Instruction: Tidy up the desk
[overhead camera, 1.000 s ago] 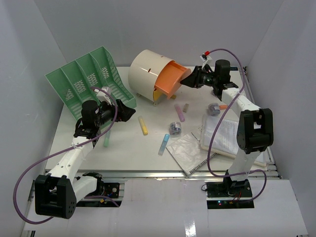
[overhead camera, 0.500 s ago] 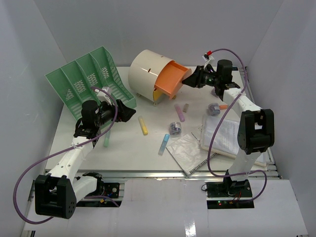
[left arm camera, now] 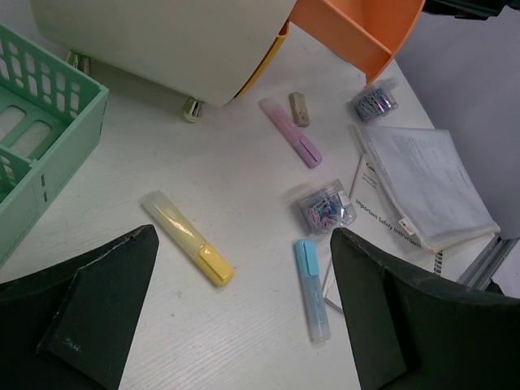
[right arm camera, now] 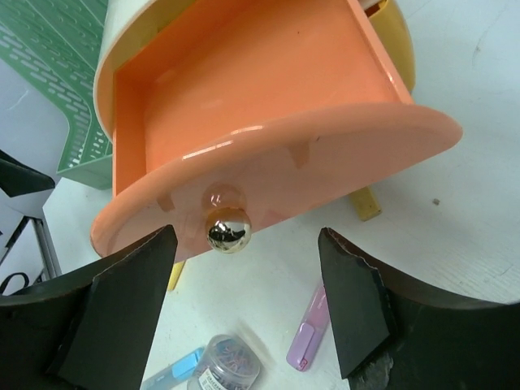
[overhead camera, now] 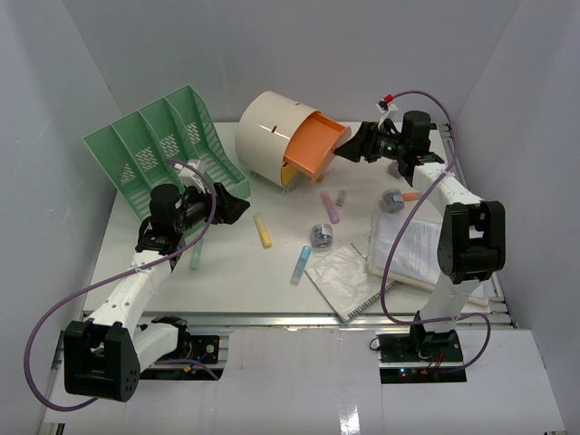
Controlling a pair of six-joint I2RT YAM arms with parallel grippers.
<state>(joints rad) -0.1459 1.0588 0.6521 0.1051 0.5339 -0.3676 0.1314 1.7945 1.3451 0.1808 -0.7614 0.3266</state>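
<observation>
White walls are seen on three sides. The white table runs from the metal rail at the near edge to the far wall and carries everything.

At far left a green file rack is tilted back. At far centre a cream drum cabinet is set, with its orange drawer pulled out toward the right.

The right pincer is held wide at the drawer front. One finger is seen on each side of the chrome knob, neither touching it, and nothing is gripped.

The left pincer is held wide above the left-centre of the table, near the rack, and is empty.

Loose items lie on the table:
- A yellow marker lies at centre, with a blue marker nearer.
- A purple marker lies just beside a small grey block, near the drawer.
- A green marker is partly hidden by the left arm.
- One clip box sits at centre and a second clip box sits at right.
- A spiral notebook lies at near right, with a sleeved booklet overlapping its right side.
</observation>
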